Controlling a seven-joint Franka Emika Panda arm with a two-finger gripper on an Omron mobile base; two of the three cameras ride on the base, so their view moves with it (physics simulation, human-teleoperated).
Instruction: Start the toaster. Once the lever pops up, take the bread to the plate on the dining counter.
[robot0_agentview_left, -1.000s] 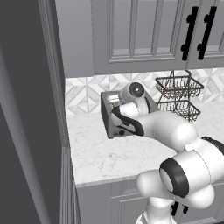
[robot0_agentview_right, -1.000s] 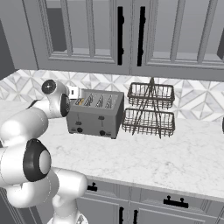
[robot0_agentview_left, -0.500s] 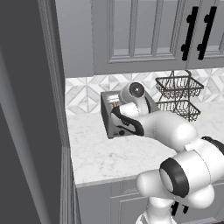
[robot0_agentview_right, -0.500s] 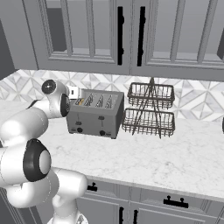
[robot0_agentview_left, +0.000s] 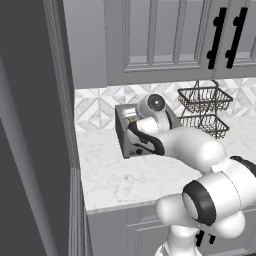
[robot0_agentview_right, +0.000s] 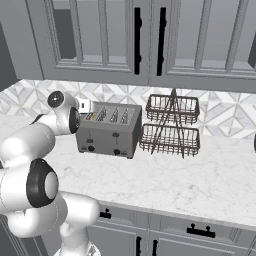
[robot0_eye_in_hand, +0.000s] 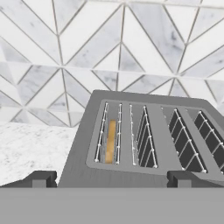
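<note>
Step in hand: waiting for the toaster's lever to pop up, not yet done as far as I can judge. It sits on the counter (robot0_agentview_right: 200, 180) against the tiled wall, just left of the wire rack (robot0_agentview_right: 171, 125). Bread (robot0_eye_in_hand: 111, 141) is down in the leftmost slot, edge-on, crust just visible in the hand view.

Gripper (robot0_eye_in_hand: 111, 179) hangs at the toaster's left end, looking along the slots; fingertips (robot0_eye_in_hand: 40, 179) spread wide, holding nothing, nothing between them.

Next move, my read: keep waiting for the lever (robot0_agentview_right: 90, 135) on the bread's side, already down, to pop up. I judge that is the left one, since the filled slot is at the arm's end. Then go for the slice.

Count:
- 1 toaster, 4 slots
- 2 levers, 2 knobs (robot0_agentview_right: 116, 151) on the front
- 1 bread slice
- 1 rack, 2 tiers
</note>
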